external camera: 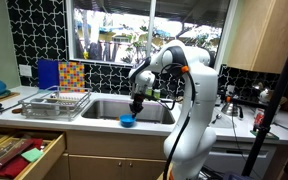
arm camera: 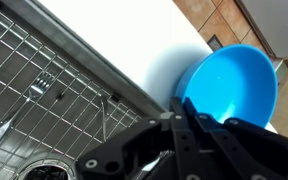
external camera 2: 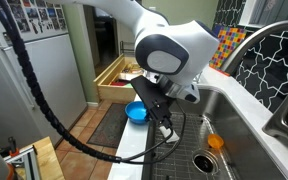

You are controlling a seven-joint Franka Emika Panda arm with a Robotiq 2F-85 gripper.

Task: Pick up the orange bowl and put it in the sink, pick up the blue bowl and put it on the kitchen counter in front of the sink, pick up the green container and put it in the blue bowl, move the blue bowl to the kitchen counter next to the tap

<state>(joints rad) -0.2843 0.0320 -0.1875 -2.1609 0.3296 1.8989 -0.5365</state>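
Note:
The blue bowl [external camera: 128, 121] sits on the counter strip in front of the sink, and it shows in both exterior views [external camera 2: 136, 112] and in the wrist view [arm camera: 234, 85]. My gripper [external camera: 136, 107] hangs just above and beside the bowl, over the sink's front edge. Its fingers [arm camera: 182, 108] are pressed together with most likely something thin between them. It also shows in an exterior view [external camera 2: 166, 128]. The orange bowl [external camera 2: 215, 142] lies on the wire grid in the sink. A small green thing [external camera: 156, 95] stands behind the sink; I cannot tell what it is.
The steel sink [external camera: 104, 108] has a wire grid [arm camera: 34, 90] and a drain [external camera 2: 200, 161]. The tap [external camera 2: 284, 120] stands at the back. A dish rack [external camera: 56, 100] is beside the sink and a drawer [external camera: 19, 152] stands open below. The window is behind the arm.

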